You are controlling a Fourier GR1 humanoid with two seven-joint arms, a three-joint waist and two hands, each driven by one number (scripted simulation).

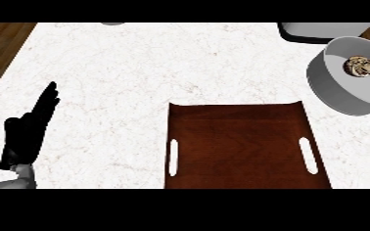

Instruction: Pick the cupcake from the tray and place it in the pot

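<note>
The cupcake [356, 66], brown and cream, sits inside the grey pot [334, 90] at the right edge of the counter. The dark wooden tray [242, 147] lies at the lower middle with two white handle slots and nothing on it. My left hand [25, 134] rests at the lower left edge, fingers straight and pointing up, holding nothing. No part of my right hand shows in the head view.
A dark-rimmed grey object [318, 31] is cut off at the top right, just behind the pot. A small grey shape [112, 23] peeks in at the top edge. Wooden floor [13, 39] shows beyond the counter's left edge.
</note>
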